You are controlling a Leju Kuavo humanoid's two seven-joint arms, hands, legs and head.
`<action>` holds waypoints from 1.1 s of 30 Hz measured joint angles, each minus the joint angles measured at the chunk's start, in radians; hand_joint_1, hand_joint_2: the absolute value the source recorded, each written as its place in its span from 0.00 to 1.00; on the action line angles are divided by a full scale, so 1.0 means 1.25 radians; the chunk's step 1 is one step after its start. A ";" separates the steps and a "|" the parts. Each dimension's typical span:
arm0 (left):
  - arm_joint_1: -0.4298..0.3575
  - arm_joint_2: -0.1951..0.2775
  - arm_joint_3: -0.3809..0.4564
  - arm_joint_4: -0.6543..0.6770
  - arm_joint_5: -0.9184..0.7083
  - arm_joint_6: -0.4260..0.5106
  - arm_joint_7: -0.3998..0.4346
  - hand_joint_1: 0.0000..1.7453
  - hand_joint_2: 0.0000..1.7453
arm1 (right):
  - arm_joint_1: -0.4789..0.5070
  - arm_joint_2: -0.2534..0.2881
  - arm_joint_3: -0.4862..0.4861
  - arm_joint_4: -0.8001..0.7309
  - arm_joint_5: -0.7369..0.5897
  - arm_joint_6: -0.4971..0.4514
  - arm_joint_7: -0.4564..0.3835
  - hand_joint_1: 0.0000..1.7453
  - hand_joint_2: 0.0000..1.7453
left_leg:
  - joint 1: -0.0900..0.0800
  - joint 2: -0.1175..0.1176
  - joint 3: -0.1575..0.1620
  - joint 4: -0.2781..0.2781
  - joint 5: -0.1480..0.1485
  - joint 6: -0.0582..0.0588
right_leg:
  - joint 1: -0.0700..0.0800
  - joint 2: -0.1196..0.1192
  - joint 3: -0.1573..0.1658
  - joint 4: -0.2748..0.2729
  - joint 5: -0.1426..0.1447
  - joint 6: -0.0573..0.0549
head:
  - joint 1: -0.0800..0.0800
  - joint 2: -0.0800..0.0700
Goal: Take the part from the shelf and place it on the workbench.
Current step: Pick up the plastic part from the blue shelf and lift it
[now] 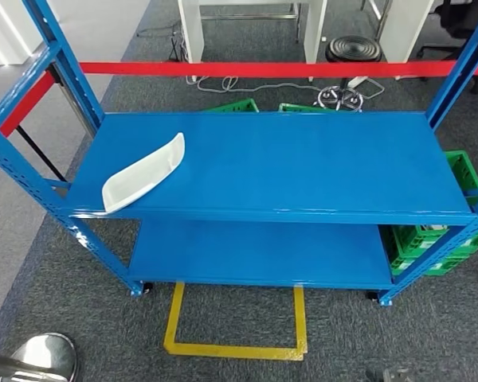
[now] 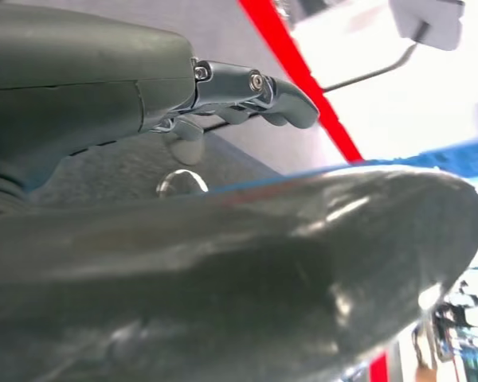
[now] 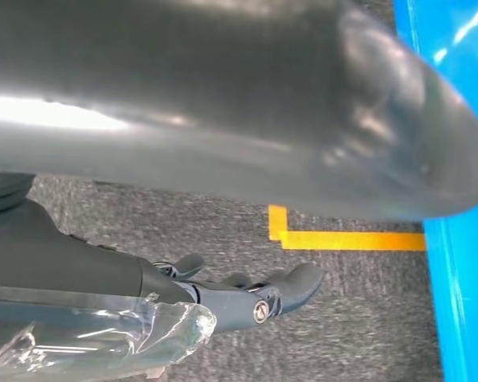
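Observation:
The part (image 1: 143,173) is a long, white, curved plastic shell. It lies at the front left of the blue shelf's upper board (image 1: 296,163) in the head view. A round metal stand base with its pole shows low at the bottom left corner, well short of the shelf. In the left wrist view my left hand (image 2: 225,263) has its fingers (image 2: 255,91) stretched out with nothing in them. My right hand (image 3: 225,119) hangs over the grey carpet beside the shelf's blue edge (image 3: 459,302). Its fingers (image 3: 272,294) are straight and hold nothing.
The rack has a lower board (image 1: 255,255) and blue uprights at both ends. A red barrier tape (image 1: 272,69) runs behind it. Green crates (image 1: 440,239) stand at the right end. A yellow floor mark (image 1: 237,348) lies in front, with a black stool (image 1: 353,49) and cables behind.

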 joint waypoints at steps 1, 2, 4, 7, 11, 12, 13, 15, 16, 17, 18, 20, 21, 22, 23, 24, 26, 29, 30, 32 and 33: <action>0.001 0.000 -0.001 -0.004 -0.002 -0.001 -0.001 0.00 0.00 | 0.000 0.000 0.000 0.000 0.002 0.000 0.001 0.00 0.00 | 0.001 0.001 -0.041 0.050 -0.017 -0.003 | 0.000 0.000 0.014 -0.007 -0.006 -0.002 | -0.002 0.000; 0.002 -0.001 -0.003 -0.007 -0.004 -0.003 -0.001 0.00 0.00 | 0.001 0.000 0.000 0.000 0.004 0.000 0.002 0.00 0.00 | 0.003 0.001 -0.077 0.082 -0.046 -0.005 | 0.000 0.000 0.030 -0.016 -0.013 -0.002 | -0.002 0.000; 0.003 -0.001 -0.004 -0.012 -0.015 -0.010 -0.001 0.00 0.00 | 0.002 0.000 -0.001 0.002 0.010 0.000 0.004 0.00 0.50 | 0.004 0.001 -0.119 0.085 -0.100 -0.005 | -0.001 0.002 0.068 -0.036 -0.030 0.000 | -0.003 0.000; 0.007 -0.002 -0.006 -0.022 -0.045 -0.026 -0.005 0.00 0.00 | 0.002 0.000 -0.001 0.011 0.024 0.000 0.008 0.00 1.00 | 0.004 0.006 -0.125 -0.036 -0.013 0.001 | -0.001 0.003 0.126 -0.059 -0.066 0.006 | -0.006 0.000; 0.010 -0.002 -0.012 -0.039 -0.089 -0.041 -0.016 0.00 0.00 | -0.005 0.000 -0.001 0.023 0.043 0.000 0.012 0.00 1.00 | 0.002 0.014 -0.096 -0.134 0.123 0.012 | 0.004 0.004 0.194 -0.065 -0.102 0.024 | -0.005 0.000; 0.011 -0.002 -0.015 -0.045 -0.098 -0.043 -0.018 0.00 0.00 | -0.011 0.000 -0.001 0.024 0.048 0.000 0.013 0.00 1.00 | 0.002 0.012 -0.082 -0.131 0.114 0.017 | 0.004 0.003 0.194 -0.037 -0.088 0.029 | -0.003 0.000; 0.011 -0.002 -0.017 -0.050 -0.107 -0.046 -0.020 0.00 0.00 | -0.017 0.000 -0.001 0.027 0.052 0.000 0.014 0.00 1.00 | 0.003 0.011 -0.065 -0.132 0.107 0.023 | 0.004 0.003 0.176 0.016 -0.068 0.034 | -0.002 0.000; 0.011 -0.002 -0.021 -0.056 -0.124 -0.050 -0.024 0.00 0.00 | -0.025 0.001 0.000 0.035 0.059 0.001 0.016 0.00 1.00 | 0.004 0.011 -0.030 -0.133 0.088 0.035 | 0.004 0.001 0.098 0.143 -0.064 0.038 | 0.001 0.000; 0.011 -0.002 -0.024 -0.058 -0.133 -0.052 -0.025 0.00 0.00 | -0.024 0.001 0.001 0.040 0.063 0.001 0.017 0.00 1.00 | 0.003 0.011 -0.013 -0.133 0.075 0.039 | 0.004 0.000 0.054 0.189 -0.089 0.037 | 0.002 0.000; 0.011 -0.003 -0.027 -0.060 -0.145 -0.053 -0.025 0.00 0.00 | -0.022 0.002 0.001 0.045 0.066 0.001 0.019 0.00 1.00 | 0.002 0.009 0.005 -0.134 0.061 0.042 | 0.006 0.000 0.014 0.215 -0.129 0.036 | 0.002 0.000; 0.012 -0.003 -0.030 -0.062 -0.160 -0.055 -0.026 0.00 0.00 | -0.020 0.002 0.001 0.051 0.069 0.001 0.020 0.00 1.00 | 0.002 0.007 0.026 -0.136 0.046 0.044 | 0.007 -0.001 -0.021 0.223 -0.176 0.036 | 0.002 0.000; 0.014 -0.004 -0.035 -0.066 -0.198 -0.059 -0.027 0.00 0.00 | -0.018 0.002 0.001 0.061 0.075 0.001 0.022 0.00 1.00 | 0.002 0.004 0.070 -0.140 0.017 0.044 | 0.009 -0.001 -0.068 0.190 -0.229 0.034 | 0.004 0.000; 0.015 -0.004 -0.039 -0.070 -0.220 -0.062 -0.027 0.00 0.00 | -0.018 0.002 0.001 0.065 0.079 0.001 0.023 0.00 1.00 | 0.002 0.004 0.090 -0.141 0.003 0.044 | 0.011 -0.001 -0.082 0.155 -0.212 0.032 | 0.005 0.000; 0.017 -0.005 -0.044 -0.074 -0.241 -0.065 -0.027 0.00 0.00 | -0.017 0.002 0.001 0.069 0.082 0.001 0.026 0.00 1.00 | 0.002 0.003 0.108 -0.141 -0.010 0.043 | 0.012 -0.001 -0.089 0.116 -0.156 0.027 | 0.006 0.000; 0.020 -0.005 -0.049 -0.078 -0.265 -0.069 -0.028 0.00 0.25 | -0.016 0.002 0.001 0.071 0.086 0.001 0.030 0.00 1.00 | 0.001 0.001 0.123 -0.141 -0.024 0.040 | 0.013 -0.003 -0.089 0.081 -0.100 0.023 | 0.007 0.000; 0.023 -0.005 -0.054 -0.084 -0.287 -0.072 -0.029 0.00 0.50 | -0.016 0.002 0.001 0.070 0.090 0.002 0.035 0.00 1.00 | 0.000 -0.001 0.135 -0.142 -0.039 0.037 | 0.015 -0.004 -0.085 0.059 -0.050 0.019 | 0.009 0.000; 0.030 -0.004 -0.064 -0.100 -0.321 -0.075 -0.034 0.00 1.00 | -0.022 0.003 0.000 0.059 0.095 0.002 0.044 0.00 1.00 | -0.002 -0.003 0.145 -0.124 -0.045 0.026 | 0.016 -0.002 -0.075 0.044 -0.013 0.009 | 0.011 0.000; 0.035 0.000 -0.076 -0.120 -0.365 -0.072 -0.048 0.00 1.00 | -0.038 0.004 -0.001 0.039 0.100 0.003 0.054 0.00 1.00 | -0.003 -0.001 0.116 -0.052 -0.044 0.012 | 0.009 0.001 -0.067 0.035 0.038 -0.007 | 0.008 0.000; 0.037 0.000 -0.081 -0.122 -0.386 -0.070 -0.054 0.00 1.00 | -0.038 0.004 -0.001 0.037 0.102 0.003 0.058 0.00 1.00 | -0.002 0.000 0.097 -0.019 -0.065 0.009 | 0.006 -0.001 -0.064 0.033 0.050 -0.009 | 0.006 0.000; 0.045 0.001 -0.094 -0.123 -0.429 -0.064 -0.067 0.00 1.00 | -0.028 0.004 -0.003 0.036 0.107 0.004 0.068 0.00 1.00 | 0.003 0.002 0.049 0.050 -0.121 -0.001 | 0.004 -0.004 -0.059 0.033 0.048 -0.009 | 0.002 0.000; 0.050 0.002 -0.103 -0.123 -0.449 -0.060 -0.075 0.00 1.00 | -0.021 0.004 -0.003 0.036 0.109 0.005 0.072 0.00 1.00 | 0.005 0.002 0.028 0.071 -0.143 -0.005 | 0.004 -0.005 -0.059 0.033 0.046 -0.008 | 0.002 0.000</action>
